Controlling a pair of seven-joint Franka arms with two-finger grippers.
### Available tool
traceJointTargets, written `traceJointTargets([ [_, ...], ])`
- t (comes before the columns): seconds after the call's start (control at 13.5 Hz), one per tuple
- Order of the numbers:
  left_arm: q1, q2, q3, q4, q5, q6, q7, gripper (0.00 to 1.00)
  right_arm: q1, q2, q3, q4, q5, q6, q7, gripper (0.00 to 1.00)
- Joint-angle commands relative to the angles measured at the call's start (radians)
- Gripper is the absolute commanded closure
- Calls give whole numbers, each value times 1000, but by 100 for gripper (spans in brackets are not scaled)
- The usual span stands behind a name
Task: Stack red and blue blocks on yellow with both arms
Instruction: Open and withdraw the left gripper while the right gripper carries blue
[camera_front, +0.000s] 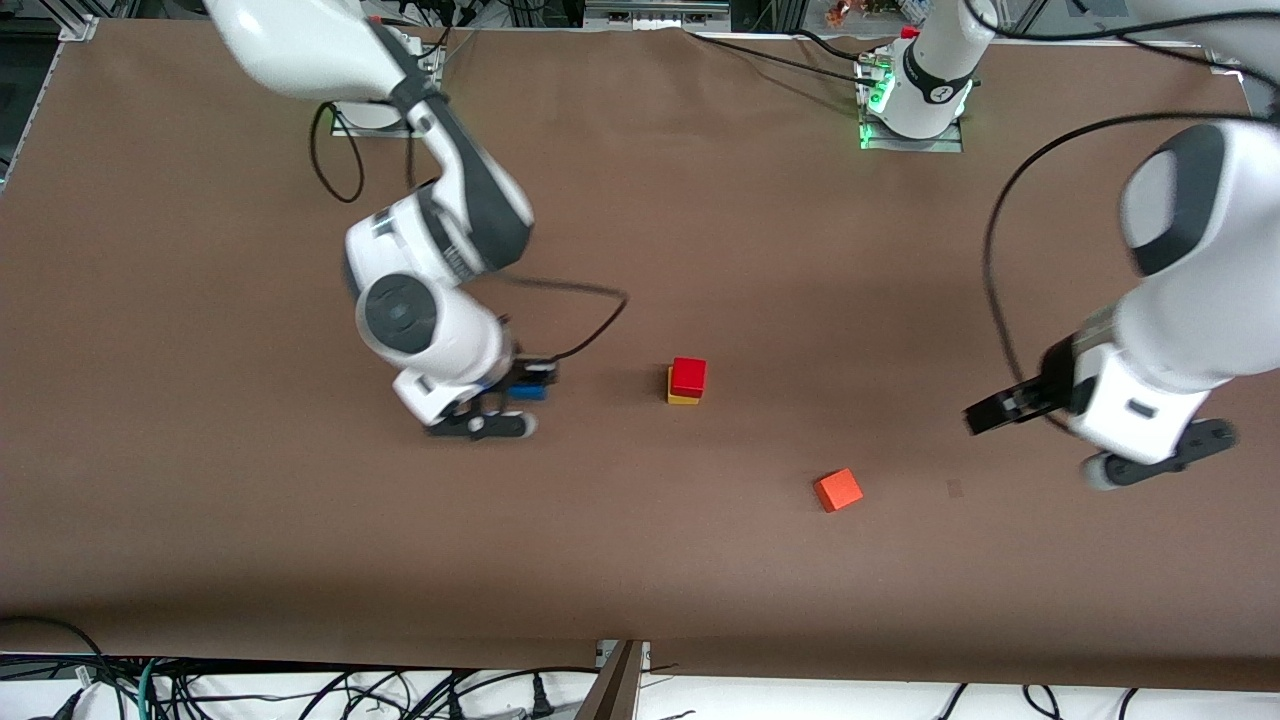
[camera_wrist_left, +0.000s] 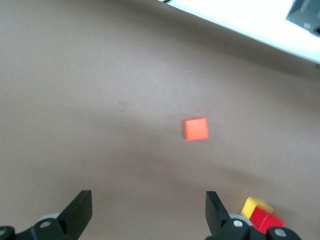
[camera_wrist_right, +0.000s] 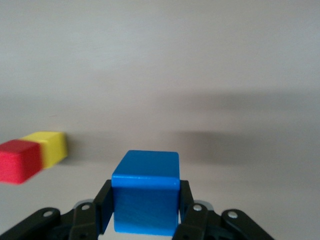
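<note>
While right gripper (camera_wrist_right: 145, 220) clamps blue block (camera_wrist_right: 145, 198), left gripper (camera_wrist_left: 148, 212) gapes wide over bare table (camera_front: 700, 560).

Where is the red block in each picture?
Front view: the red block sits on the yellow block, mid-table.
Left wrist view: red block in the bottom corner, by the left claw.
Right wrist view: red block at the edge.
Shared landmark: the yellow block under it.
</note>
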Motion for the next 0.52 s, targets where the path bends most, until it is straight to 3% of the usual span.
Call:
traceJointTargets([
  [0.0, 91, -115, -14, -79, 3, -49, 171, 0, 103, 26, -4, 77, 2, 4, 154, 60],
  [0.3, 119, -304, -1, -334, 4, -41, 217, 0, 207, 64, -7, 128, -1, 51, 290, 60],
  [0.44, 122, -301, 0, -355, 3, -42, 208, 0, 236, 92, -10, 142, -2, 114, 316, 60],
])
